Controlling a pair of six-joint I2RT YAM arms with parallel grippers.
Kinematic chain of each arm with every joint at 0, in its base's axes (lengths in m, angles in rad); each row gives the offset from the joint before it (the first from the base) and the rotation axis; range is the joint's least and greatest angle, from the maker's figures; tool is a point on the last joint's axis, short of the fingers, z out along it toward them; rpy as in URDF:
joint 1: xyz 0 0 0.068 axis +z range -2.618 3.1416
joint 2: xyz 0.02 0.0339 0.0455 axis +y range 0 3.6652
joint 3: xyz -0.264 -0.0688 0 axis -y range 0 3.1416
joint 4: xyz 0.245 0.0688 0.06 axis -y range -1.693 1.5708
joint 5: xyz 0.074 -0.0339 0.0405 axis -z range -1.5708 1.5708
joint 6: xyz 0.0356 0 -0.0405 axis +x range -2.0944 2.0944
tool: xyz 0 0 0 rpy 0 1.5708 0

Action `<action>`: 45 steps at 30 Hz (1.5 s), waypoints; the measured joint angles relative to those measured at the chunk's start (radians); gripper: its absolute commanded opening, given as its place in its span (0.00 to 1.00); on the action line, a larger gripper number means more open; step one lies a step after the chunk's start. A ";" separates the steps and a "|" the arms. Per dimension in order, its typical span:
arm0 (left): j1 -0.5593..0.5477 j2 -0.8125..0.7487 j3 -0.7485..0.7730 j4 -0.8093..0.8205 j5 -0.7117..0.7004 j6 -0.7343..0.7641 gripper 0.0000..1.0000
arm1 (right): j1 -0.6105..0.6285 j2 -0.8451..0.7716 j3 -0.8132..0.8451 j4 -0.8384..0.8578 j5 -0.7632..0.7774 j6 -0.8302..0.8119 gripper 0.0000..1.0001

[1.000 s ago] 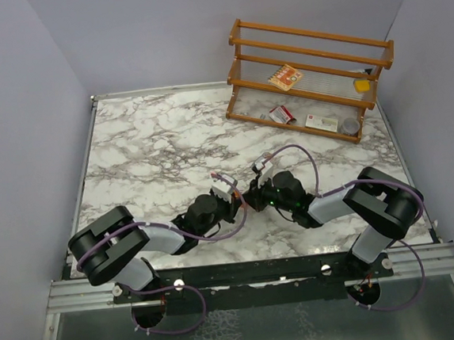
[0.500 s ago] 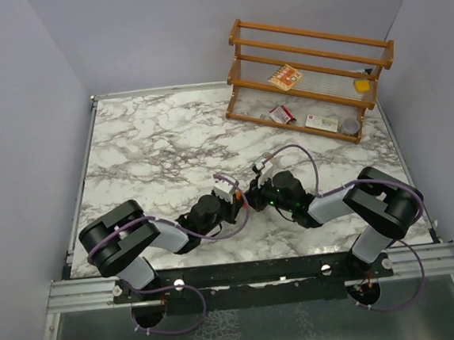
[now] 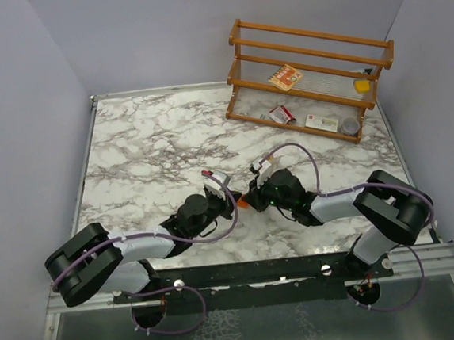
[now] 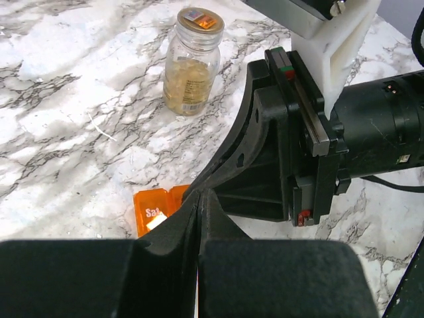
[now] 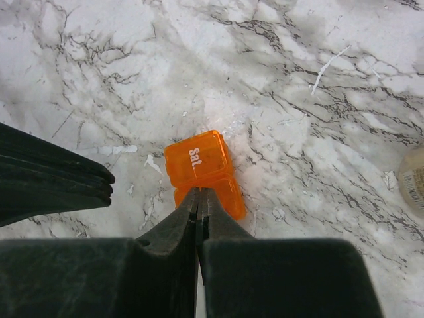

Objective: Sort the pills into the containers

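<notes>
Right wrist: right gripper (image 5: 199, 194) fingers pressed together, tips at orange box (image 5: 201, 167) on table (image 5: 318, 79); left wrist: left gripper (image 4: 199, 197) closed too, box half hidden, jar (image 4: 191, 63) upright beyond.

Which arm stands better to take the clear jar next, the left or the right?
Left, probably. The jar stands upright ahead of the left gripper. The right gripper is at the orange box, and its camera catches only the jar's edge.
</notes>
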 measured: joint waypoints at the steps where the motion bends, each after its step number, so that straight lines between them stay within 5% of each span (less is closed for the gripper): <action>1: 0.000 -0.017 0.000 -0.013 -0.006 0.004 0.00 | 0.000 -0.008 0.007 -0.024 0.003 -0.008 0.01; 7: 0.000 -0.116 -0.019 -0.072 -0.046 0.011 0.00 | 0.000 -0.104 0.070 -0.147 0.047 -0.055 0.16; 11: 0.000 -0.203 -0.037 -0.124 -0.084 0.014 0.00 | 0.000 -0.237 0.095 -0.200 0.087 -0.078 0.51; 13: 0.000 -0.241 -0.042 -0.150 -0.101 0.018 0.01 | 0.000 -0.306 0.101 -0.226 0.112 -0.084 0.59; 20: 0.000 -0.413 -0.067 -0.283 -0.201 0.026 0.06 | 0.001 -0.571 0.099 -0.384 0.299 -0.085 0.61; 29: 0.000 -0.652 -0.093 -0.484 -0.352 0.026 0.09 | 0.002 -0.927 0.068 -0.643 0.740 -0.024 0.73; 45: 0.000 -0.957 -0.093 -0.802 -0.505 -0.010 0.10 | 0.002 -1.020 0.067 -0.915 1.107 0.143 0.76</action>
